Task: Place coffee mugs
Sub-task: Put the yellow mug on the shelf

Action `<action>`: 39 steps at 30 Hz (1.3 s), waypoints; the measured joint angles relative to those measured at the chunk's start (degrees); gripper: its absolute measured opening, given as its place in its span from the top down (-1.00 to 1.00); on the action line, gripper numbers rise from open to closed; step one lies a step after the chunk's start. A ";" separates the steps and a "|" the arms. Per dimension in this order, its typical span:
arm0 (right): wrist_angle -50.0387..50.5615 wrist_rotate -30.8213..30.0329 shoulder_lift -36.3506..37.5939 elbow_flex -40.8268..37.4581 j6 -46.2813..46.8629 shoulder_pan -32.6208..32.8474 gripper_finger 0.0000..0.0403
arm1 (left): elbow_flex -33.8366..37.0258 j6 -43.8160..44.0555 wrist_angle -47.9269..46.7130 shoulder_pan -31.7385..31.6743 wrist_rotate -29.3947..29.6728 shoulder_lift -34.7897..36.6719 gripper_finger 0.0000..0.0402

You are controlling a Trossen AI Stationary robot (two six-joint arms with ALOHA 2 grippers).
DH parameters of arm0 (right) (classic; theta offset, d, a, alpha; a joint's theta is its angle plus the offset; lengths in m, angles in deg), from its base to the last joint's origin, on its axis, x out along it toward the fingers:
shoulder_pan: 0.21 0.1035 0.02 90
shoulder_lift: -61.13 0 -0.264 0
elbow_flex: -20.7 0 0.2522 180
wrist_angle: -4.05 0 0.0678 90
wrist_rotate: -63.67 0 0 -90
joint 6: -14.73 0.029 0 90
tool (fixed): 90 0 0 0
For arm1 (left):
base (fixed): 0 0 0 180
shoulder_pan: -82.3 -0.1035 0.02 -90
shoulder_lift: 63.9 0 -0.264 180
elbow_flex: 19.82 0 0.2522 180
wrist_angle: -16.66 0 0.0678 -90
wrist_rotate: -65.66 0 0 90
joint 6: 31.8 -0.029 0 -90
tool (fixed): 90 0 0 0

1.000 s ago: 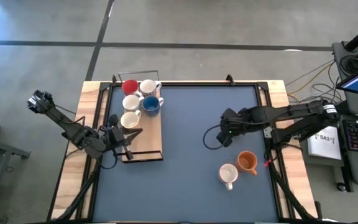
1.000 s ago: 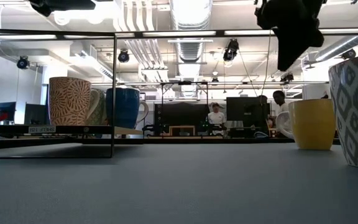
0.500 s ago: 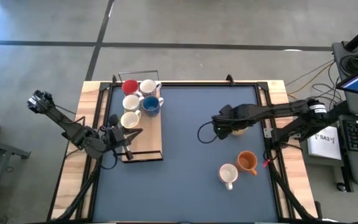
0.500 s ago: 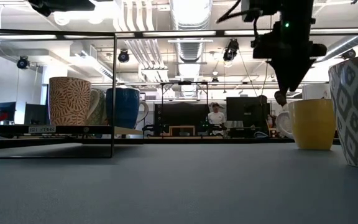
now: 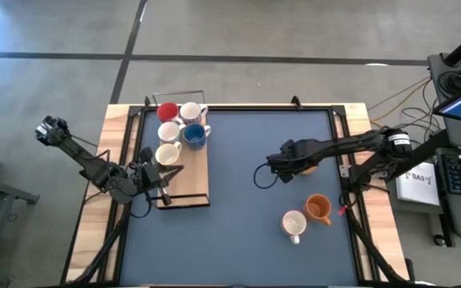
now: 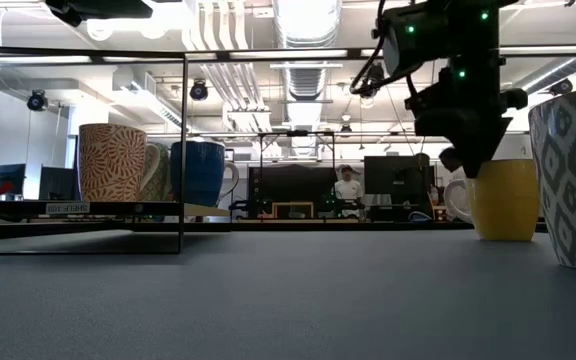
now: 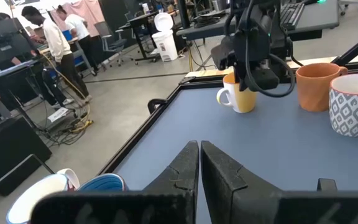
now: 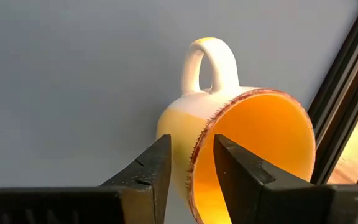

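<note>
A yellow mug [image 8: 229, 124] stands upright on the blue mat near the right edge, also seen as the yellow mug [image 6: 503, 198]. My right gripper [image 8: 191, 158] is open and points down at it, one finger outside the wall and one inside the mouth, on the side away from the handle [image 8: 210, 62]. An orange mug [image 5: 318, 208] and a white patterned mug [image 5: 294, 225] stand nearer the front. Several mugs, among them a red mug [image 5: 167, 111] and a blue mug [image 5: 194, 134], stand on a wooden board [image 5: 190, 188] at the left. My left gripper [image 7: 199, 165] is shut above that board.
A thin metal frame [image 6: 183, 150] stands around the mugs on the board. A black raised rail [image 5: 344, 160] runs along the mat's right edge, close to the yellow mug. A cable loop [image 5: 261, 178] hangs from my right arm. The middle of the mat [image 5: 238, 200] is bare.
My right gripper has sunk toward the yellow mug and tipped over until it points steeply down; its fingertips now stand at the mug's rim. The mugs and my left arm have kept still.
</note>
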 joint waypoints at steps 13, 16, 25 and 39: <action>-0.69 0.10 -0.12 -0.30 -0.39 0.00 0.93 | 0.00 0.03 -0.07 0.00 -0.02 0.00 1.00; -0.95 0.26 0.05 -0.28 -1.14 0.00 0.94 | 0.00 0.01 -0.12 0.00 -0.02 0.00 1.00; -3.30 -5.23 0.14 7.09 -6.91 0.53 0.95 | 0.00 0.02 -0.20 0.00 -0.02 -0.02 1.00; -41.96 -1.10 0.12 14.72 -36.85 3.59 0.95 | -0.09 -0.21 -0.26 -0.02 -0.01 0.02 1.00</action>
